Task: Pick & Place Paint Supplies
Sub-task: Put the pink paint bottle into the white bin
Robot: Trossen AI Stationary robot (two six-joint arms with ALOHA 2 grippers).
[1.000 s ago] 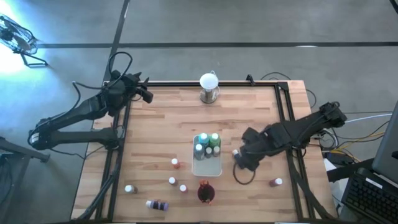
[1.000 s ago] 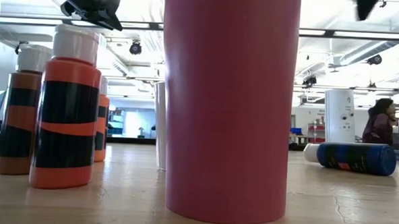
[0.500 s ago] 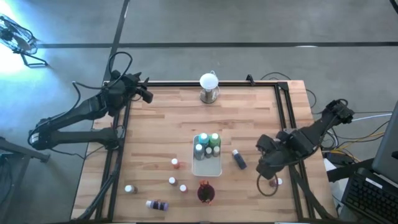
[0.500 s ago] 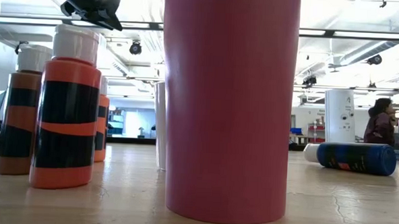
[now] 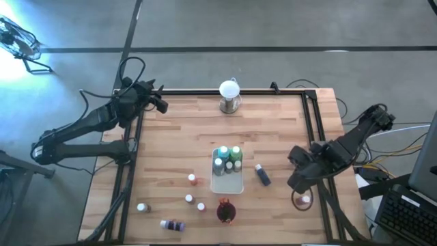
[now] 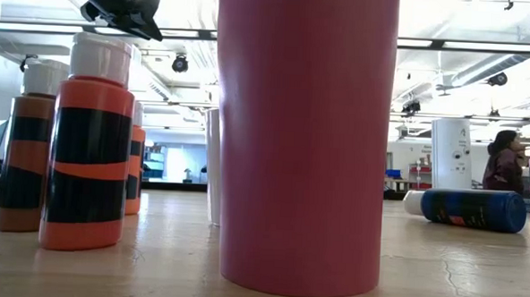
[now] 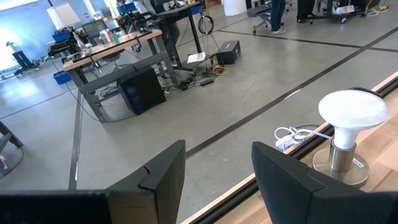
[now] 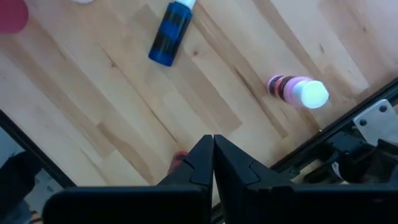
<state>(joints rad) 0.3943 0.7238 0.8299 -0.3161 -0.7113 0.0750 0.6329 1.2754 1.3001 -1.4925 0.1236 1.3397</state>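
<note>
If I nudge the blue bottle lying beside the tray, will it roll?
Probably: the blue bottle lies on its side on bare wood, and looks round, so a sideways push should roll it. Its narrower cap end may curve its path.

There were at least twelve paint bottles (image 5: 262, 175), one white tray (image 5: 227, 184), one red cup (image 5: 226, 212) and one globe (image 5: 229, 89).

Right tool (image 8: 213, 155) pressed shut over wooden table (image 8: 124, 106); blue bottle (image 8: 169, 35) lying, pink bottle (image 8: 297, 89) apart

Bright, even overhead light; blue glare at floor corner; cup (image 6: 301, 141) looms blurred.
</note>
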